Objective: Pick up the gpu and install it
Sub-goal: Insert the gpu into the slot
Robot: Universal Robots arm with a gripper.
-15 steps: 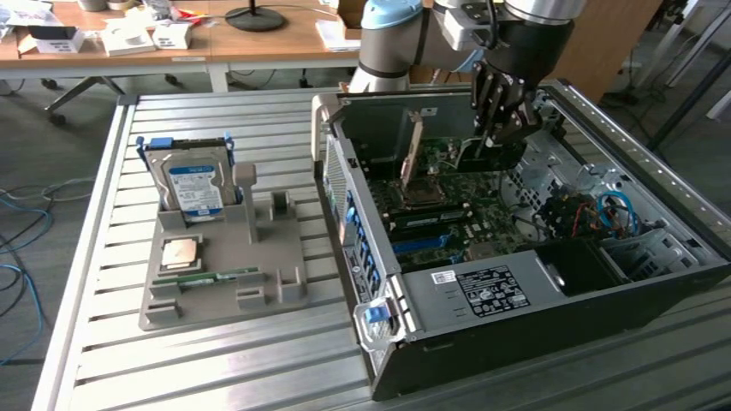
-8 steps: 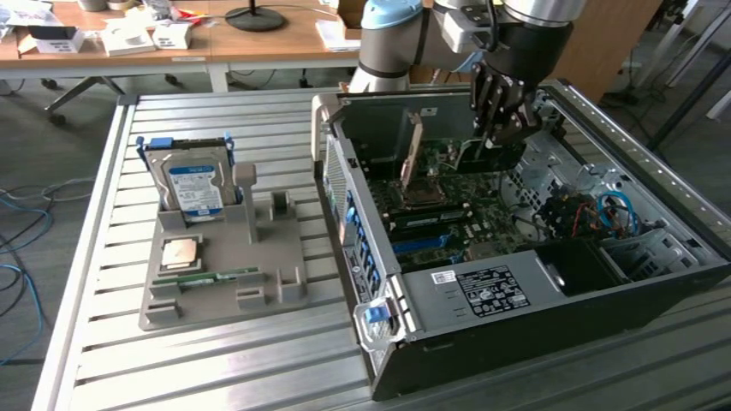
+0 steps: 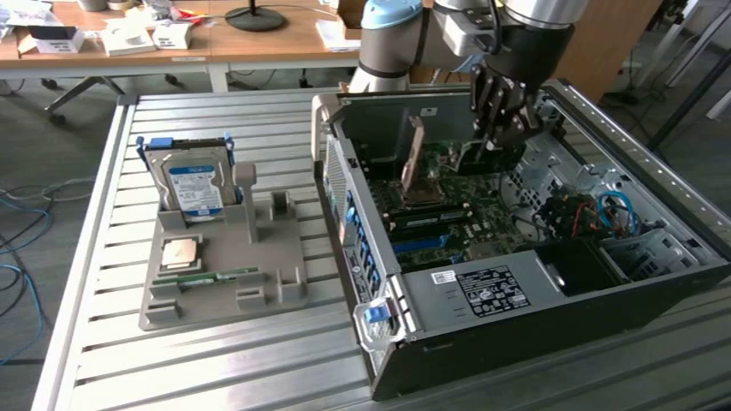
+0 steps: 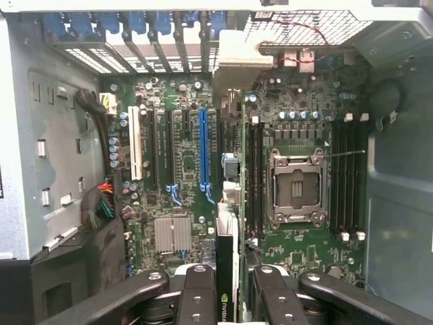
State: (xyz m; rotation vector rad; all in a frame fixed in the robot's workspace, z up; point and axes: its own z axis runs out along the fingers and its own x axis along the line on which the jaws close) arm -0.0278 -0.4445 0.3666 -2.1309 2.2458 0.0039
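Setting was a robotics lab. An open computer case (image 3: 549,342) sat on a slatted aluminium bench (image 3: 228,360); cluttered wooden desks (image 3: 274,43) and loose floor cables (image 3: 23,195) lay nearby.

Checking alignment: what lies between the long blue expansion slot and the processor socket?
In the wrist view, the gpu, seen edge-on in the grip of the end effector, and next to it a bank of black memory slots.
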